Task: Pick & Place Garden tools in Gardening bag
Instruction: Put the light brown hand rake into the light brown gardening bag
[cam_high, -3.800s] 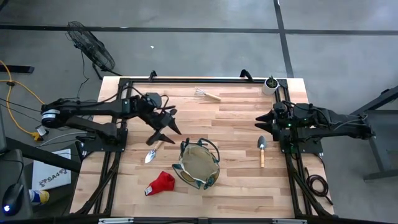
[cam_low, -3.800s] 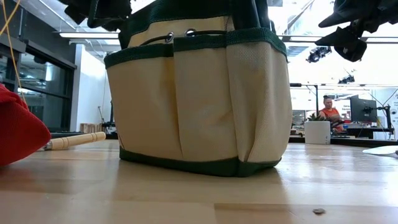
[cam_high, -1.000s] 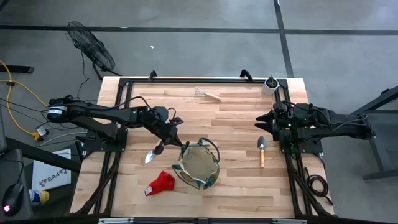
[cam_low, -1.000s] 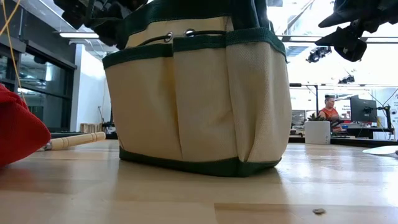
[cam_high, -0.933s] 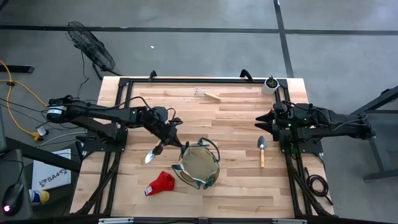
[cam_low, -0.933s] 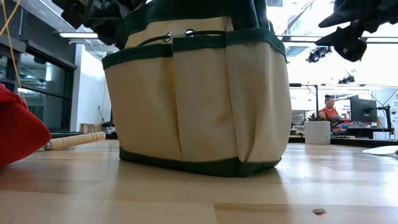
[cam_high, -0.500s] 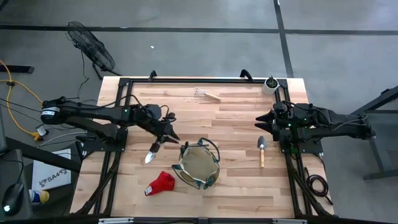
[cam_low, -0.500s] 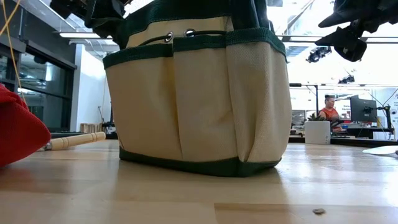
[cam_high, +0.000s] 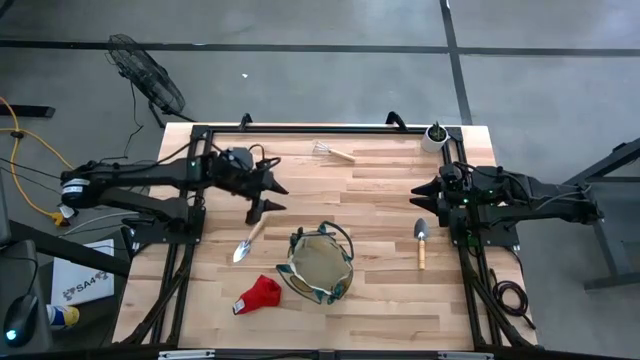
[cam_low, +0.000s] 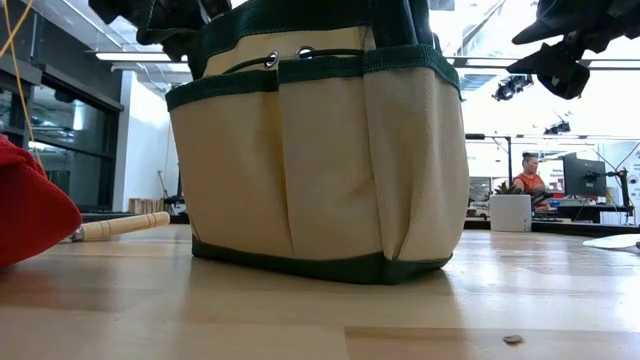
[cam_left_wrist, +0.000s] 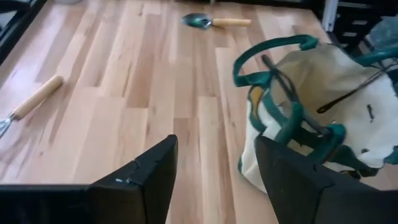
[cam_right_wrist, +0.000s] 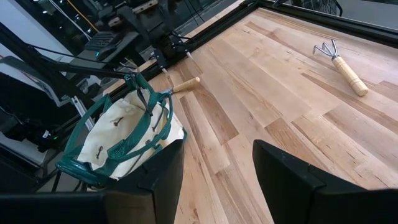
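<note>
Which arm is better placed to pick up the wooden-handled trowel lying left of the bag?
Left. The left gripper, jaws open, hovers well above the wooden-handled metal trowel; the right gripper waits across the tan fabric bag.

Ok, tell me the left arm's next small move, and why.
Probably lower the left gripper onto the trowel lying below and behind its tips: its fingers are open and empty, and the gardening bag stands right beside it.

Tan bag (cam_high: 318, 264) with green trim, red glove (cam_high: 258, 294)
</note>
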